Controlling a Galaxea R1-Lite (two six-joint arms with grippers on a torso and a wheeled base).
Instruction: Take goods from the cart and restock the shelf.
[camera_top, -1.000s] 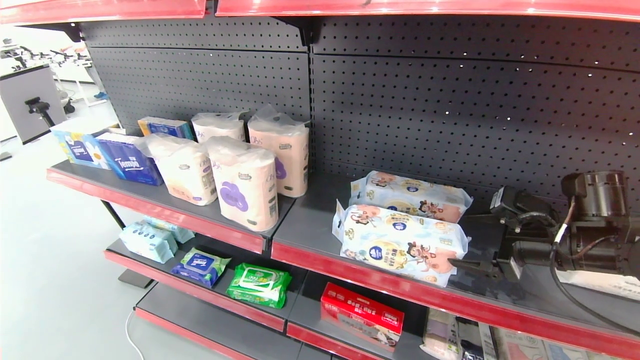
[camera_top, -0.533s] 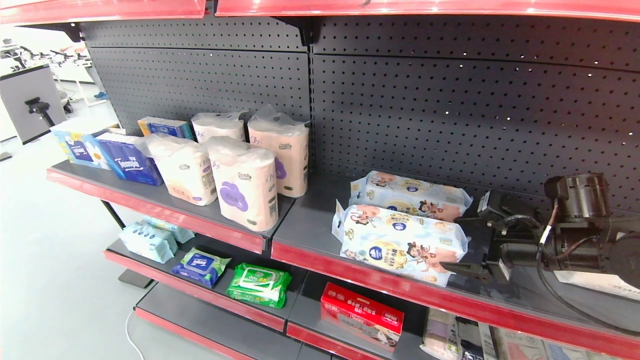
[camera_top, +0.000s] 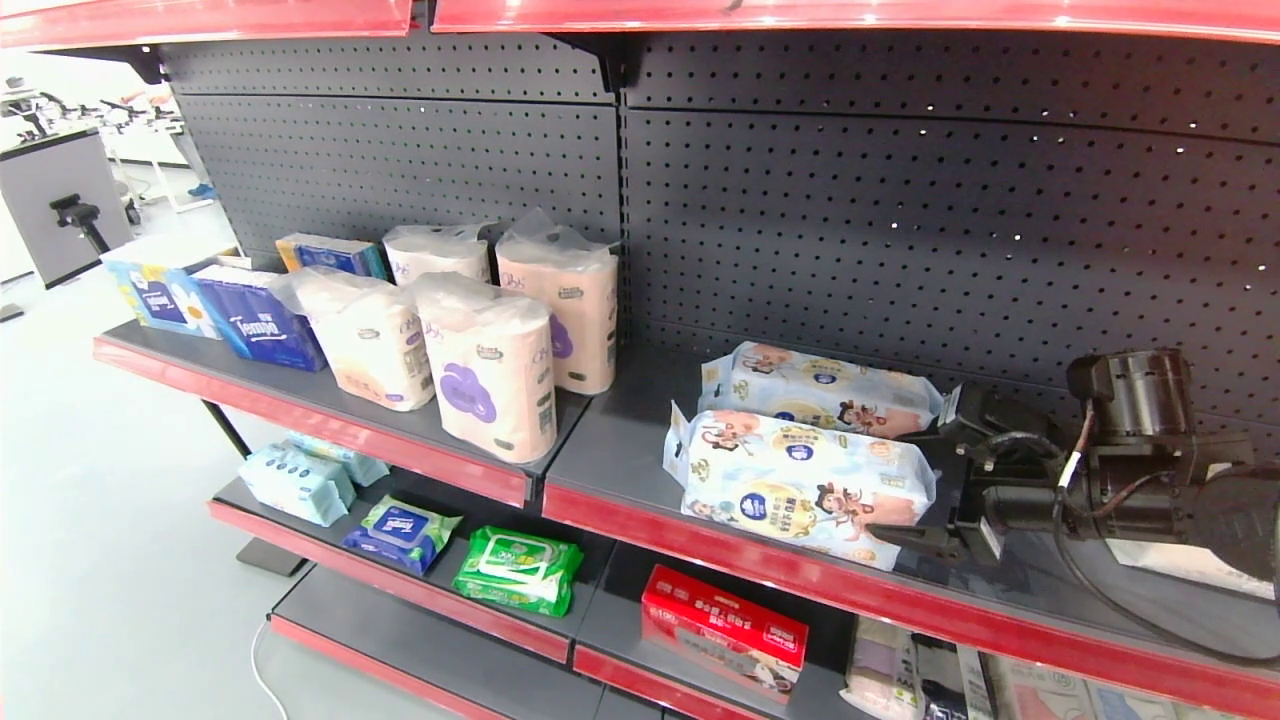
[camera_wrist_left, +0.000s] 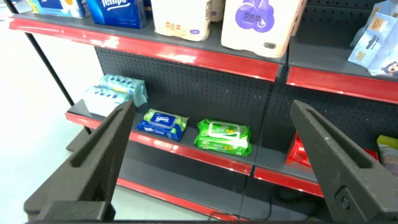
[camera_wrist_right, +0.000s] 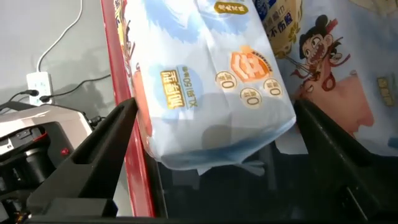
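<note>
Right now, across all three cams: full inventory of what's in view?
cartoon-print packs: 2, pale blue and white, middle shelf, right bay, one behind the other
toilet roll packs: 4, cream with purple, middle shelf, left bay
tissue packs: 3, blue, far left of middle shelf
pale wipes packs: 2, light blue, lower shelf, left
blue-green wipes pack: 1, lower shelf
green wipes pack: 1, lower shelf
red box: 1, lower shelf, right bay
shelf: 1, dark grey, red edges
right gripper: open, front cartoon pack's end between its fingers
left gripper: open, facing lower shelves
</note>
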